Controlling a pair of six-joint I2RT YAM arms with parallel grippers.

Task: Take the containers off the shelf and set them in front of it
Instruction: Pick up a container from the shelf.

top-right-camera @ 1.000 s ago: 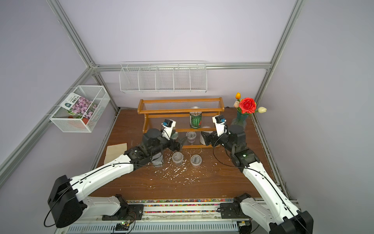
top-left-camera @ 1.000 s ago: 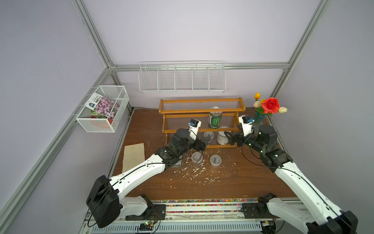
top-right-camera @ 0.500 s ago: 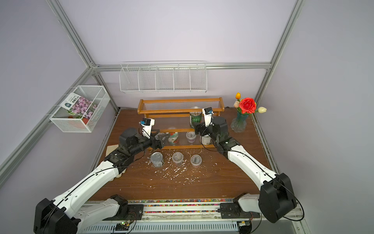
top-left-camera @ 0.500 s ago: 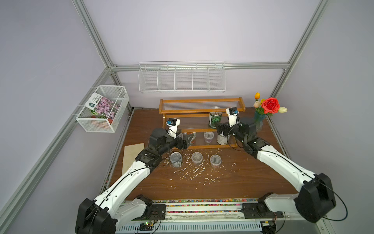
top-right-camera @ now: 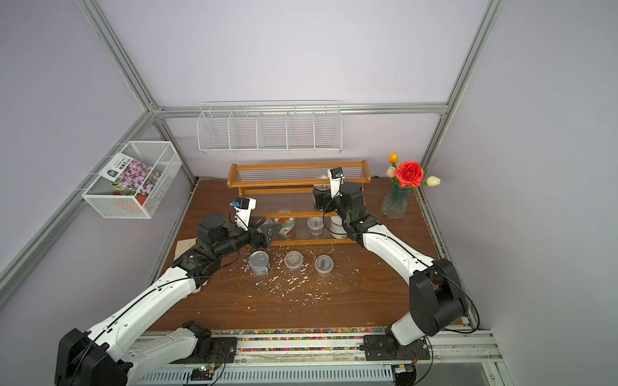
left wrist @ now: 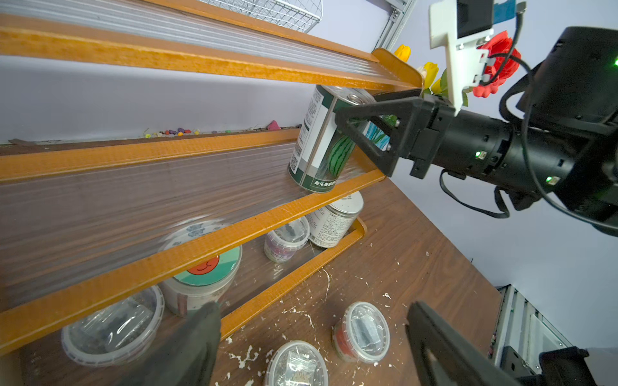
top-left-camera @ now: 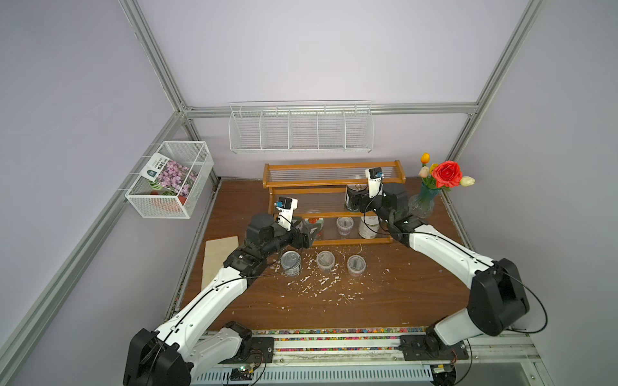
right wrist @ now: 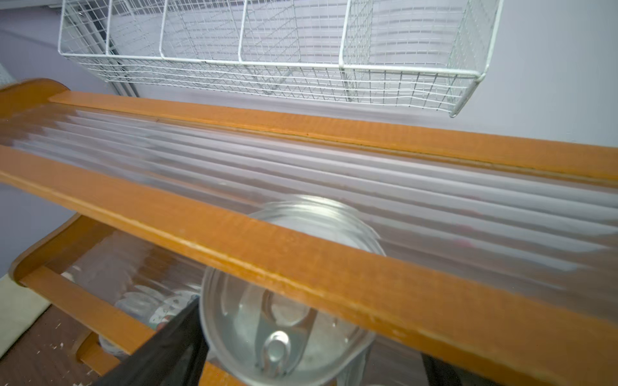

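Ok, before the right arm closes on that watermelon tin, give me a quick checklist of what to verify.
1. Right gripper open: ok.
2. Its jaws straddle the watermelon tin: ok, a finger on each side.
3. Tin standing on the shelf's middle tier: ok.
4. Room to lift straight up: cannot tell; the top rail crosses the lid in the right wrist view.
5. Free table in front of the shelf: only partly; a tin and two tubs stand there.
6. Left gripper out of the way: ok, open, by the tomato-lidded tub.
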